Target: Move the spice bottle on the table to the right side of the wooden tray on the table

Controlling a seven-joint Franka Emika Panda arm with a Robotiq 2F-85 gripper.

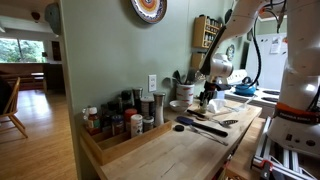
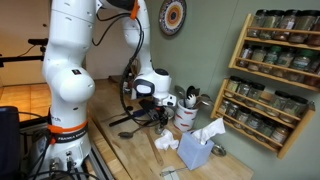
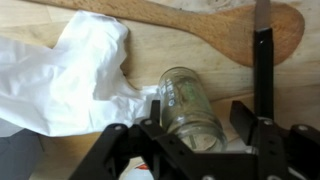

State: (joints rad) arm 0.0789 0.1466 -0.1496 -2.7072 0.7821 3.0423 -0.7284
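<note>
Spice bottle (image 3: 190, 105) sits on tabletop (image 3: 240, 95), touching white tissue (image 3: 70, 70). Pincer (image 2: 151, 106) fingers apart, one each side of bottle (ready to squeeze, I think). Wooden tray (image 1: 110, 150) far off.

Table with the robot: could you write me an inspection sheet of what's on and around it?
Surface: long light-wood butcher-block table, plank grain visible.
Job's things: long shallow wooden tray holding a row of spice bottles; clear glass spice jar right under the tool.
Clutter: wooden spoon, crumpled white tissue, black spatulas, blue-grey tissue box, white crock of utensils.
Grippers: black tool low over the table, apparently open; one finger stands clear of the jar.
Cables: dark cable hanging by the arm's wrist.
Surroundings: wooden wall rack of jars, round patterned plate.
</note>
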